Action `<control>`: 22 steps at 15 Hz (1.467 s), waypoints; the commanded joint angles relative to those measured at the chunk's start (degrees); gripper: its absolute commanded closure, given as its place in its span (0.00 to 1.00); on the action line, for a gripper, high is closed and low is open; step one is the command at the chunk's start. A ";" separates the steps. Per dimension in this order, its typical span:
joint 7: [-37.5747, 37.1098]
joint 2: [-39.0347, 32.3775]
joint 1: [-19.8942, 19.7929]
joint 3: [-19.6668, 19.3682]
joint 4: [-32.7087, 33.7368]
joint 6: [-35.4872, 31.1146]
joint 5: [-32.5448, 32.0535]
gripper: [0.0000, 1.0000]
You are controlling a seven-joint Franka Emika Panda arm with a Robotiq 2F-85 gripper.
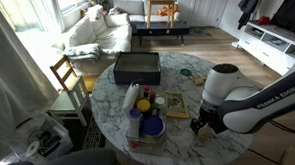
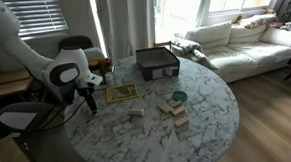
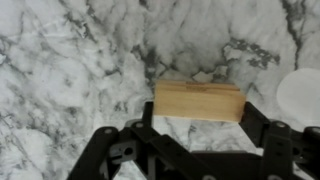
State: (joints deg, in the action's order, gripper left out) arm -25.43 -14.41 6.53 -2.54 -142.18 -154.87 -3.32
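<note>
My gripper points down at the white marble round table. A light wooden block lies crosswise between its two black fingers, which touch both ends of the block. In both exterior views the gripper hangs low over the table near its edge. The block is too small to make out there.
A dark rectangular box stands on the table. There are also a yellow-framed card, stacked wooden blocks, a small teal bowl and a clutter of containers. A wooden chair stands beside the table.
</note>
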 commanded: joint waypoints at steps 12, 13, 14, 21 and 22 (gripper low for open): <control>1.72 -2.04 -0.24 -0.69 0.09 -0.94 0.71 0.00; 1.95 -2.17 -0.37 -0.50 0.08 -0.90 1.17 0.00; 2.01 -2.25 -0.40 -0.43 0.08 -0.87 1.38 0.00; 2.59 -2.29 -0.94 0.52 0.19 -0.58 4.65 0.00; 2.68 -2.27 -1.07 0.69 0.19 -0.52 5.30 0.00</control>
State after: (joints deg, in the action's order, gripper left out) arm -24.53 -15.74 6.36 -2.87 -142.10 -154.87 -0.82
